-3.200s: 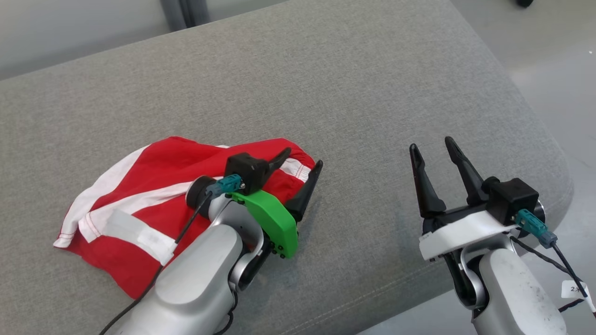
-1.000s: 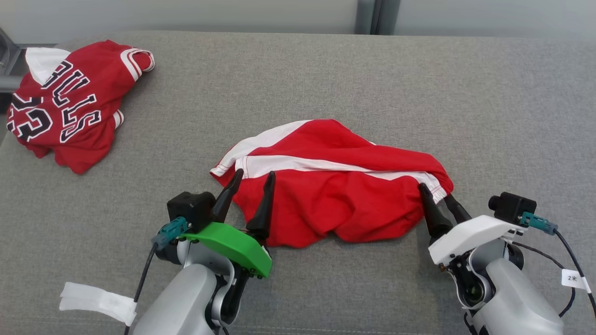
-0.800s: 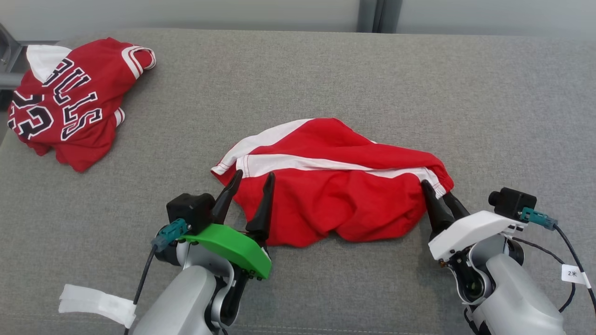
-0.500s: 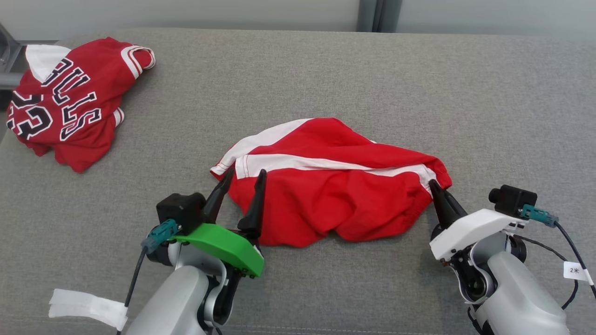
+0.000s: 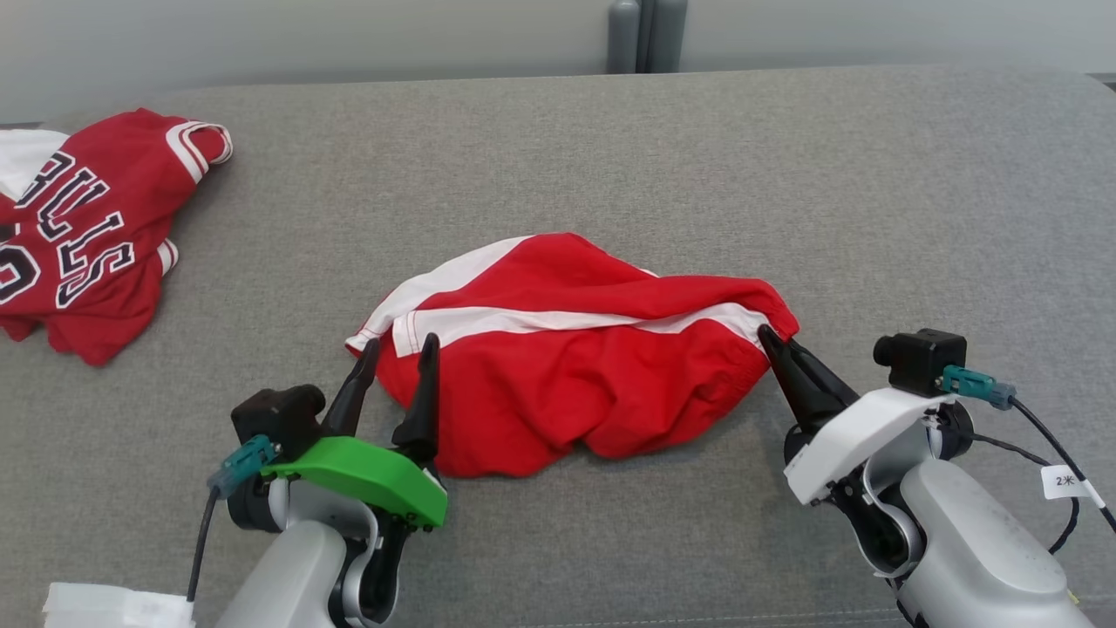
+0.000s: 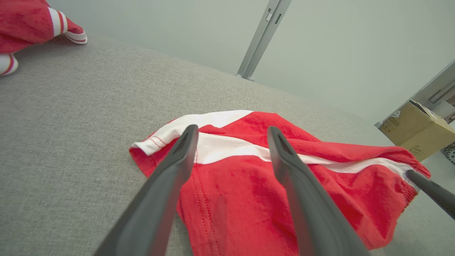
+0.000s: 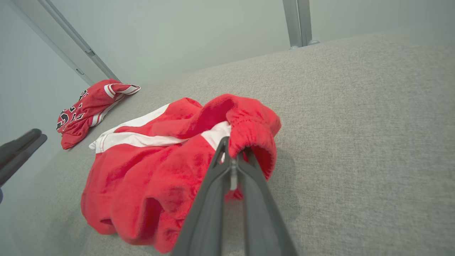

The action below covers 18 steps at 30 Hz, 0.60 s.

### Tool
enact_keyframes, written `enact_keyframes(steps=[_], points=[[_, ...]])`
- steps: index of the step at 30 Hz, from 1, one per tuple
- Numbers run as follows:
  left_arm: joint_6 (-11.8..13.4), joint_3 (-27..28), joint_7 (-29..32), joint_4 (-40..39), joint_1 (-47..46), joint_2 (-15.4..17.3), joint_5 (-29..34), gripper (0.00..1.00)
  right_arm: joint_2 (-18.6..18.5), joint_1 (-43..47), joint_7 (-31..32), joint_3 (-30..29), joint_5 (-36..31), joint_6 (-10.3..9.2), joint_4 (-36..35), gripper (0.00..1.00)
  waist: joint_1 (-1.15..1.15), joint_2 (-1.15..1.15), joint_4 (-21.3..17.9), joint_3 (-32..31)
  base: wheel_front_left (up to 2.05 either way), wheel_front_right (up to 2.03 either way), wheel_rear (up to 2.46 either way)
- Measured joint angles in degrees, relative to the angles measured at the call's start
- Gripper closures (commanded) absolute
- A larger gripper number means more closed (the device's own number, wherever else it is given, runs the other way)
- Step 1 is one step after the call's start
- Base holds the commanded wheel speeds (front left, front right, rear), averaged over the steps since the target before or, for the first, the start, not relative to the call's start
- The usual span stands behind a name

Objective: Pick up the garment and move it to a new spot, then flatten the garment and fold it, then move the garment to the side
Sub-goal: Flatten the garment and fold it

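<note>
Head view has the left gripper (image 5: 401, 340) spread wide at the left hem of the red shorts (image 5: 567, 384), right gripper (image 5: 772, 336) pinched tight on their right elastic end, shorts bunched up mid grey cushion (image 5: 610, 157), red jersey (image 5: 78, 235) lying far back left

Red garment (image 5: 567, 375) with white stripes on grey couch (image 5: 610, 157).

You're looking at soft matt red cloth in the garment (image 5: 575, 375), coarse grey woven fabric on the cushion (image 5: 610, 157), and smooth matt dark plastic on the fingers (image 5: 422, 392) of the left gripper (image 5: 401, 342).
</note>
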Motion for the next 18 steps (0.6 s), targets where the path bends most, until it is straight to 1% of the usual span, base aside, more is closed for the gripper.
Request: enact_keyframes(steps=[4,7,11,15,18], points=[[0.01,1.33,-0.01,0.85,1.44,0.22,-2.65,0.00,-2.74,0.00,-1.05,2.69,-1.64,0.00,-3.13,1.00,0.00,0.00,-1.57,-0.27,0.00,0.00,0.00],[-0.02,2.22,0.77,1.41,1.65,0.21,-4.83,0.00,-6.30,0.04,-1.75,6.13,-4.47,0.01,-5.16,1.00,0.00,0.00,-2.71,-0.37,0.00,0.00,0.00],[-0.49,3.34,3.37,2.49,1.59,0.03,-8.05,0.00,-9.60,0.79,-2.31,7.21,-6.84,0.07,-5.46,1.00,0.00,0.00,-4.05,-0.25,0.00,0.00,0.00],[-0.68,3.23,6.59,5.16,0.90,0.19,-8.38,0.00,-10.26,1.77,-2.76,8.29,-6.92,0.07,-5.56,1.00,0.00,0.00,-5.02,0.27,0.00,0.00,0.00],[-0.98,1.75,9.60,6.50,-1.13,1.35,-8.36,0.00,-9.81,1.76,-3.02,9.26,-6.91,0.07,-6.58,1.00,0.00,0.00,-5.60,0.88,0.00,0.00,0.00]])
